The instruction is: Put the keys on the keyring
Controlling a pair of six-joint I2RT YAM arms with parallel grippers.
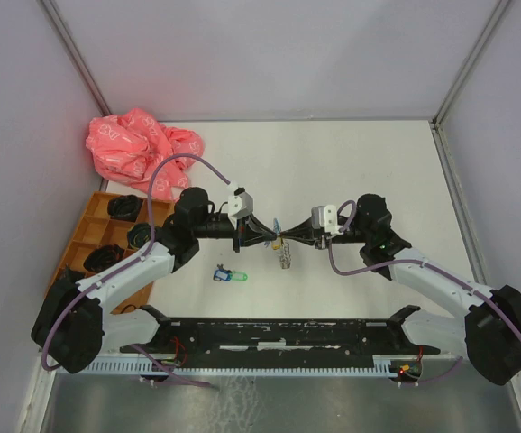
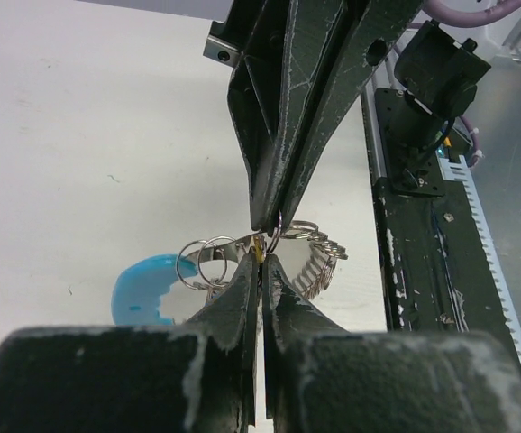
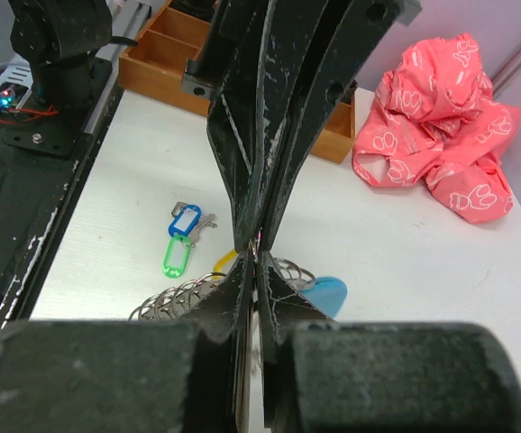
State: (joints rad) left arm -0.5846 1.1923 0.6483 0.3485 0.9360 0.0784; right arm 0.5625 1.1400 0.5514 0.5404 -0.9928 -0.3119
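Both grippers meet tip to tip above the table's middle. My left gripper (image 1: 269,237) (image 2: 262,260) is shut, with a sliver of a yellow-tagged key (image 2: 260,245) (image 3: 223,262) at its tips. My right gripper (image 1: 290,240) (image 3: 256,259) is pinched on a thin wire ring of the keyring (image 1: 284,256). The keyring is a row of silver rings (image 2: 319,266) (image 3: 172,302) with a light-blue curved piece (image 2: 141,290) (image 3: 327,294), and it hangs between and below the two grippers. Two more keys lie on the table, one with a blue tag (image 3: 185,219) and one with a green tag (image 3: 175,256) (image 1: 229,275).
An orange compartment tray (image 1: 87,233) holding dark items stands at the left. A crumpled pink bag (image 1: 139,144) (image 3: 441,135) lies behind it. The black rail of the arm bases (image 1: 278,332) runs along the near edge.
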